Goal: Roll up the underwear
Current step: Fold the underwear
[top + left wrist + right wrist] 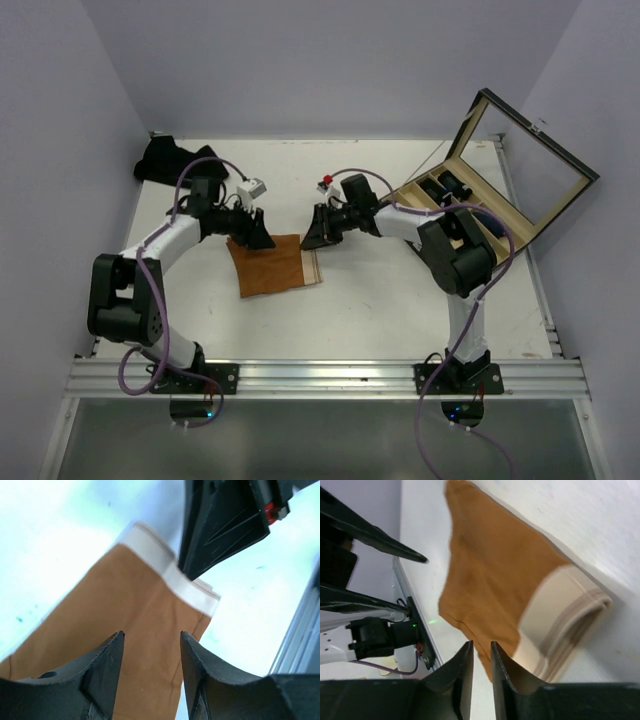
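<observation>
Rust-orange underwear (270, 266), cream striped waistband (560, 615), black cloth pile (165, 160), plain white table (390, 300)

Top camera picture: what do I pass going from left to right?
Dark cloth pile → left hand → right hand → open wooden box. The orange underwear spreads under both hands, so it has no clear spot.
</observation>
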You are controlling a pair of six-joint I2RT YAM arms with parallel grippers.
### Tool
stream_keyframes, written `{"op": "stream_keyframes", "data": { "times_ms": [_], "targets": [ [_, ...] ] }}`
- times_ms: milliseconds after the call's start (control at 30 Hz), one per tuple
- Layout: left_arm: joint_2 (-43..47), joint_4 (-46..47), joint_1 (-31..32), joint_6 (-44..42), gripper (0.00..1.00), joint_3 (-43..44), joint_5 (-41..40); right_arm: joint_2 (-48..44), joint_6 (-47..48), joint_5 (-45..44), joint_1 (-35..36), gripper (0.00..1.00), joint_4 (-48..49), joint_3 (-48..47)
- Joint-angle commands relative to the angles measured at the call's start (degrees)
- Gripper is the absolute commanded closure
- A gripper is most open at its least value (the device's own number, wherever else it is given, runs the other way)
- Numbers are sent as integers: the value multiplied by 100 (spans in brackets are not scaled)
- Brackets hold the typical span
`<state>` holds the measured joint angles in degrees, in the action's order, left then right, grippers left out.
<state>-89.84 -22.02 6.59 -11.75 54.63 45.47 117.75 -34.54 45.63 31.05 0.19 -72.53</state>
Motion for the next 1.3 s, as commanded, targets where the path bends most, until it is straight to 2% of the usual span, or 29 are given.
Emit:
{"op": "stream_keyframes", "data": {
  "times_ms": [0, 100, 133, 233, 367, 433, 467, 567, 700, 833, 933, 967, 1067, 1167, 1267],
  "targets": [
    [-15, 232, -157, 409, 48, 215, 813, -333, -34, 359, -20, 74, 219, -821],
    [-445, 679, -429, 901, 48, 136, 1199, 106, -324, 342, -20, 69, 350, -1060],
    [-559, 829, -535, 1059, 48, 118, 1270, 308, -360, 350, -20, 65, 411, -1079],
    [-1016, 1261, -913, 1508, 48, 127, 1262, 825, -500, 324, -20, 57, 543, -1123],
    [-1841, 1429, -1344, 1737, 48, 258, 1201, 1476, -729, 158, -99, 58, 728, -1097],
    [-2115, 1245, -1485, 1606, 48, 424, 1105, 1618, -449, 8, -134, 59, 589, -1035],
    [-2343, 1105, -1511, 1492, 48, 460, 1026, 1671, -274, -253, -186, 60, 196, -1035],
    [-2669, 1007, -1564, 1386, 48, 644, 964, 1620, -105, -344, -353, 62, 166, -798],
    [-2775, 954, -1582, 1281, 48, 926, 1138, 919, -131, -178, -459, 62, 263, -315],
    [-2513, 236, -1573, 693, 48, 1540, 1929, 23, -167, 104, -459, 57, 271, -244],
    [-2021, -1125, -1459, -579, 47, 1805, 2132, -488, -114, 331, -442, 55, 140, -323],
    [-1785, -1834, -1354, -1279, 47, 1779, 2106, -560, -96, 411, -389, 55, 44, -332],
    [-1502, -2830, -1117, -2406, 48, 1368, 2010, -753, 9, 587, -171, 58, -1, -61],
    [-1256, -2721, -915, -2640, 51, 594, 1869, -685, 281, 640, 154, 62, -273, 107],
    [-1298, -2290, -852, -2253, 53, 399, 1921, -360, 255, 789, 322, 64, -256, 283]
  ]
}}
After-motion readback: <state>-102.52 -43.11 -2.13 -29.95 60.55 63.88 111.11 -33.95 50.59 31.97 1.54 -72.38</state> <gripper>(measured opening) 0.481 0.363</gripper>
